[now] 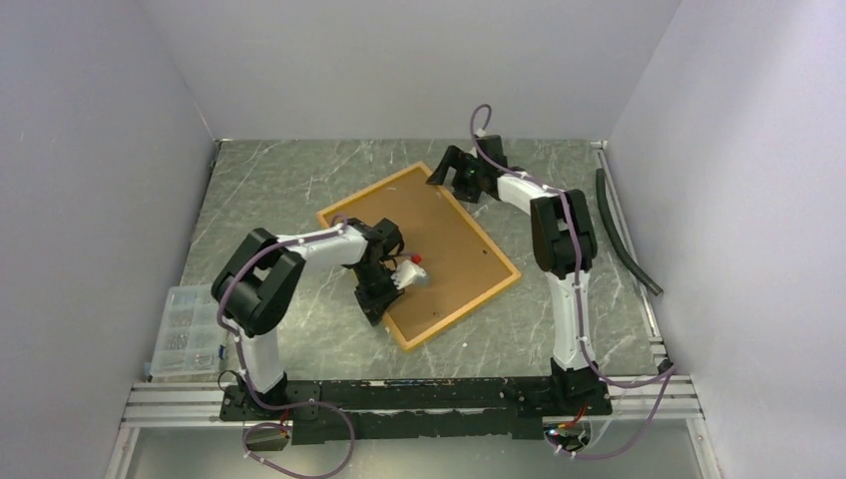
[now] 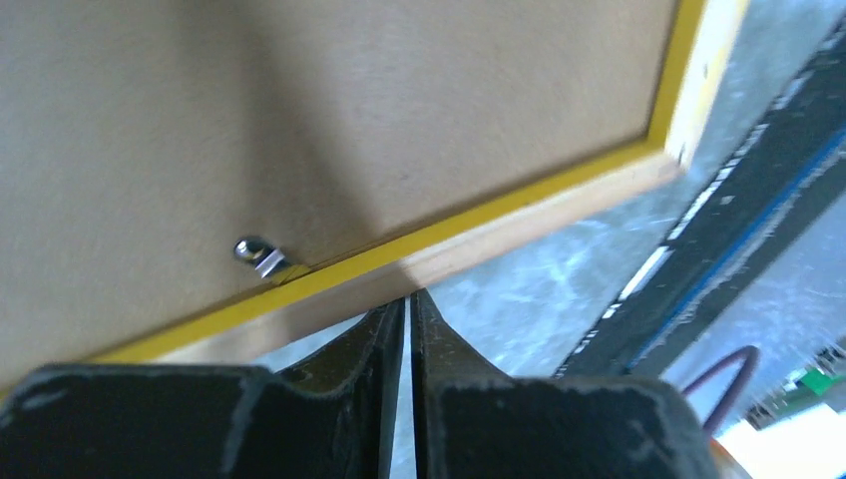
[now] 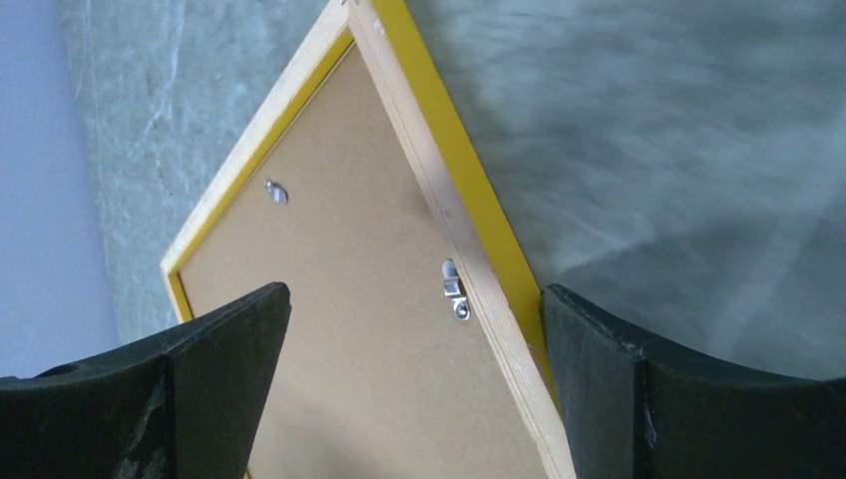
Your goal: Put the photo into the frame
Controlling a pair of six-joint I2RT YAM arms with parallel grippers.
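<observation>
Evidently face down, the frame (image 1: pixel 464 311) lies diagonally on the worktop (image 1: pixel 299 180), its long axis running far-left to near-right and the brown backing board (image 1: pixel 454 249) uppermost. No photo shows. The left jaws, pinched shut and empty, sit just off its left long rail beside a metal turn clip (image 2: pixel 261 255), the nearer arm. The right jaws gape wide above the far corner.

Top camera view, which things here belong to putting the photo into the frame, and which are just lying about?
Job: frame, back up; backing board in it; turn clip; left gripper; right gripper. The photo is not visible.
Lying about: clear parts box; black hose.
</observation>
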